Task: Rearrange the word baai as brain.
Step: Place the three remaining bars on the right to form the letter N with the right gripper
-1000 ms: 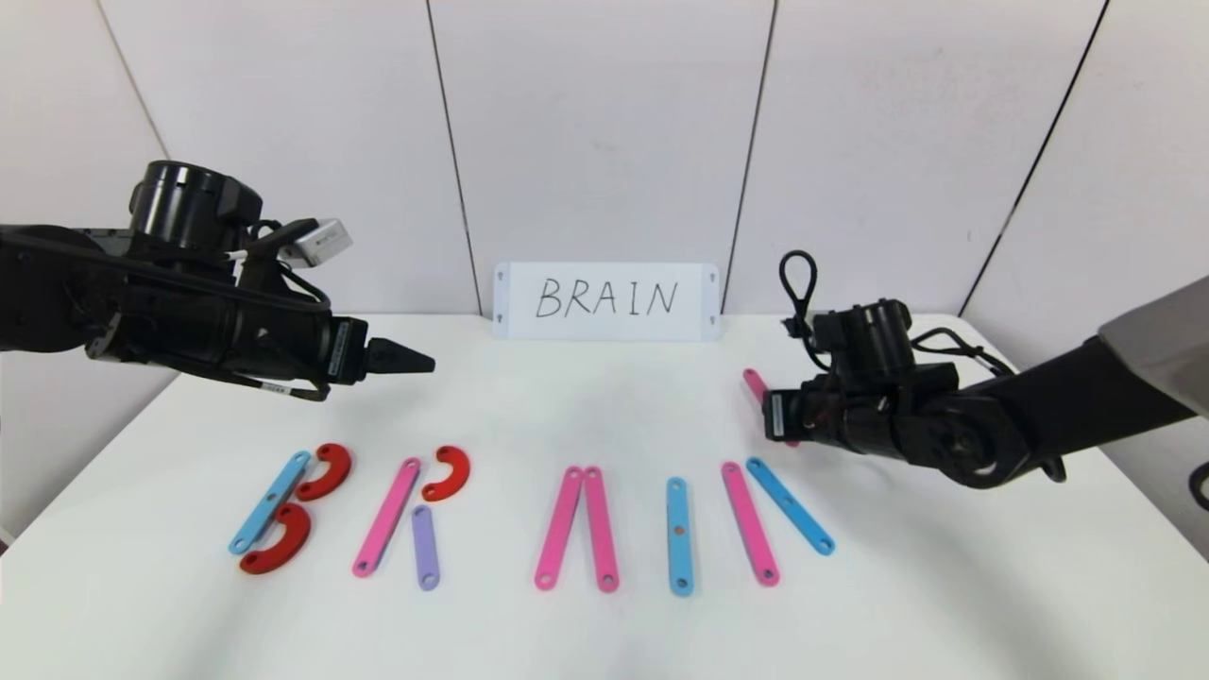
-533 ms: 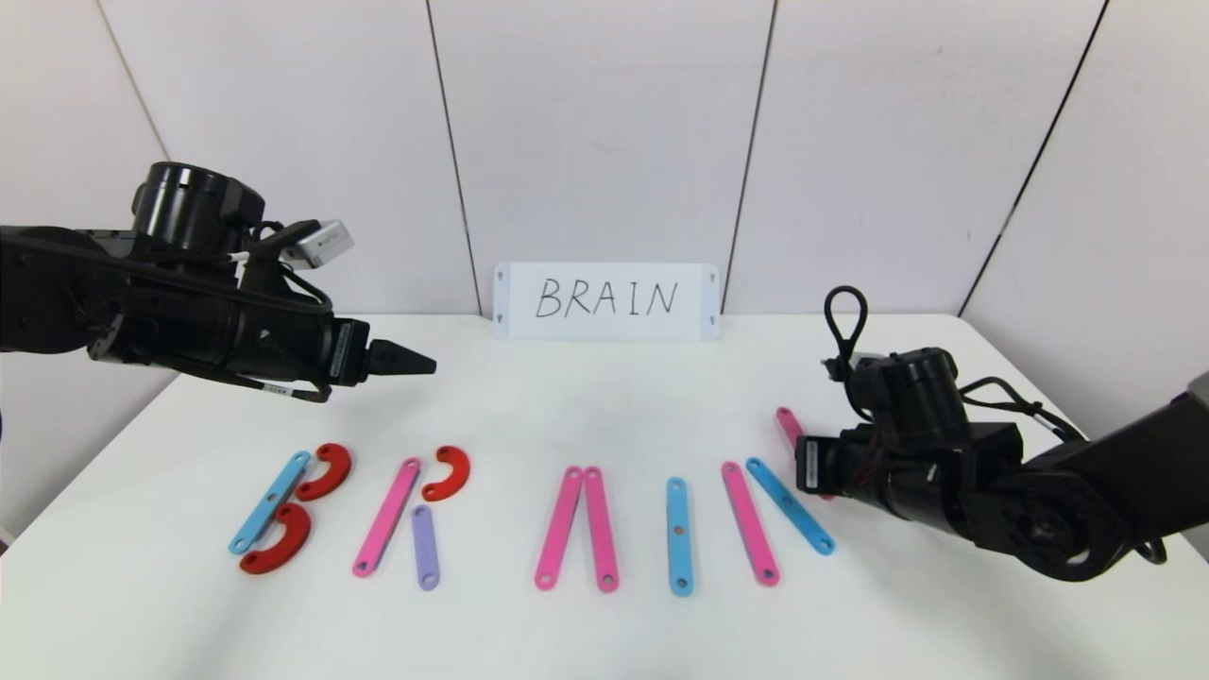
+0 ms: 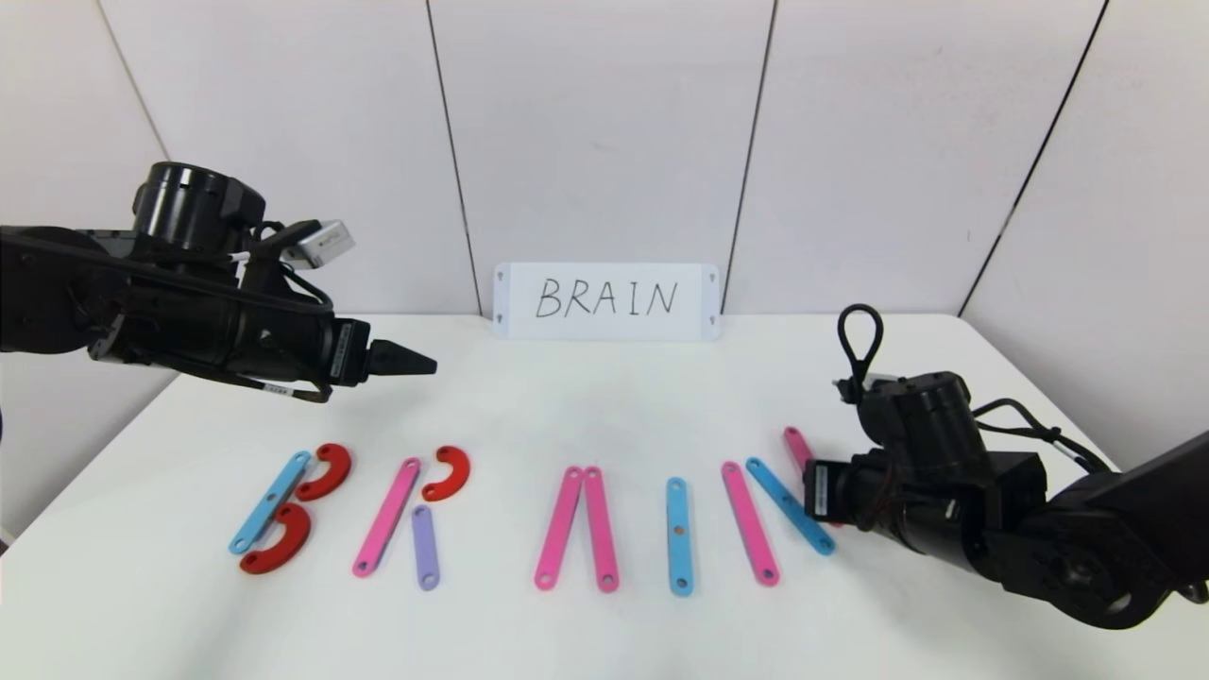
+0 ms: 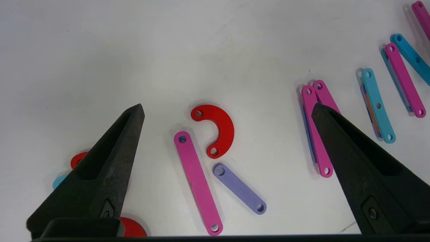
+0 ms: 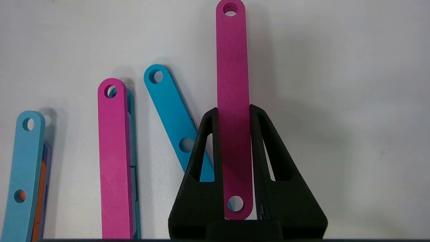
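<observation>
The letters lie in a row near the table's front. A blue bar with two red curves stands at the left. Then come a pink bar, a red curve and a purple bar, then two pink bars, a blue bar, and a pink bar with a slanted blue bar. My right gripper is shut on another pink bar, low, just right of the slanted blue bar. My left gripper is open, high above the pink bar.
A white card with handwritten BRAIN stands against the back wall. White wall panels close the table at the back and right. The right arm lies low over the table's front right corner.
My right gripper has carried the pink bar from the back right toward the front, down beside the slanted blue bar. The left arm has not moved.
</observation>
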Robot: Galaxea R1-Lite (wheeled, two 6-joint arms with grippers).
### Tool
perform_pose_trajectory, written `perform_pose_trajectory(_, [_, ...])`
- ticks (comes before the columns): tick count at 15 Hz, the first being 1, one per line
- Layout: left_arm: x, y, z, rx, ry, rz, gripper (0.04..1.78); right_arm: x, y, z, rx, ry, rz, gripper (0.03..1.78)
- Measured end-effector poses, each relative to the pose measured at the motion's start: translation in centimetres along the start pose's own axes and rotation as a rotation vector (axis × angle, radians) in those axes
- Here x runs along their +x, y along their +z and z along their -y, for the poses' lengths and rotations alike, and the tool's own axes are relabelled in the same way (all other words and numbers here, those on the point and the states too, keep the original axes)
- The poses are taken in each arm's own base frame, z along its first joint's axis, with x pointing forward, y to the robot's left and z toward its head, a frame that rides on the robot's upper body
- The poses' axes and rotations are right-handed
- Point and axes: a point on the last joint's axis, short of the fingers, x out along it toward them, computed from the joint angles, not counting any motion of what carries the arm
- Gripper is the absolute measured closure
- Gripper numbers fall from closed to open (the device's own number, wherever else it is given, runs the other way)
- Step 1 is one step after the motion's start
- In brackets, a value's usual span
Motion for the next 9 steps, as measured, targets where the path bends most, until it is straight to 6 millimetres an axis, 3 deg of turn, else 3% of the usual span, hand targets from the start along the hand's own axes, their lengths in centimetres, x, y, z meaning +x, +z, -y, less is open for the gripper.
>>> perform_pose_trajectory(9, [-0.01,0.00,-0.02,-0.001,0.000,0.000,0.08,-0.03,-0.39,0.65,0.012,-0.017,-0.016,1.49])
